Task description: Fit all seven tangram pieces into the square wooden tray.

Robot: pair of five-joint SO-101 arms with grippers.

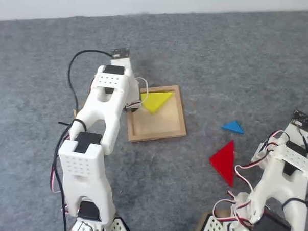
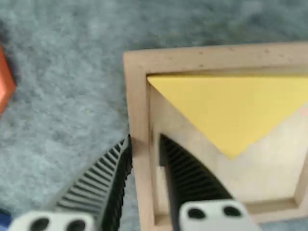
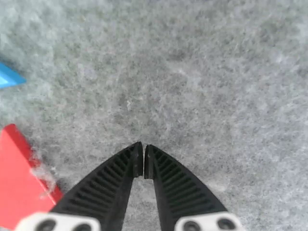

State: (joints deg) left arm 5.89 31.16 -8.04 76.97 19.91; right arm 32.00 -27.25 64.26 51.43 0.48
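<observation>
left wrist view: the left end effector (image 2: pixel 144 141) narrowly straddles the wooden tray's wall, with the yellow triangle (image 2: pixel 231 110) inside. the right end effector (image 3: pixel 143 161) is closed and empty, near the red triangle (image 3: pixel 19 185).

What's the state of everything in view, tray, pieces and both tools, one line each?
wooden tray: flat on carpet, holding one piece
yellow triangle: flat inside the tray, against one wall
red triangle: loose on carpet, outside the tray
blue triangle: loose on carpet, outside the tray
orange piece: on carpet beside the tray
left tool: slightly open over the tray's wall, a finger each side
right tool: shut, empty, over carpet
</observation>
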